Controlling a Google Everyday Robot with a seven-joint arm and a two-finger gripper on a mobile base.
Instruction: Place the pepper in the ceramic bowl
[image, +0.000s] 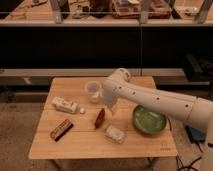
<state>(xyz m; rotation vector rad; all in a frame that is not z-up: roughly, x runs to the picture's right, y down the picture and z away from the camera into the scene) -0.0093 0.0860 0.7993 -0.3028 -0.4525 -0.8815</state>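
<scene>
**Wooden tabletop (75, 147): pepper (100, 118) outside the ceramic bowl (149, 120)**

Light wood planks make up the tabletop, and the things lie spread across it. The pepper, small, dark reddish-brown and tapered, sits near the centre with its long axis running from upper right to lower left. It is to the left of the ceramic bowl and clearly apart from it. The ceramic bowl is wide, shallow and green with a glossy inside, and it stands toward the right edge with nothing in it.

The white arm (160, 102) reaches in from the right, bends at a rounded joint above the far side of the tabletop and drops down toward the centre. Its tool (109, 104) hangs just above and slightly to the right of the pepper's upper end. The tool does not touch the pepper, but whether it is wide or narrow cannot be told.

A translucent whitish cup (93, 91) stands upright just left of the arm's lower section, behind the pepper. Farther left lies a white packet (64, 105) with a small pale round thing (82, 110) beside its right end. A flat dark bar with orange markings (61, 129) lies slantwise near the front left. A pale wrapped block (115, 134) rests in front of the pepper, between it and the front edge.
</scene>
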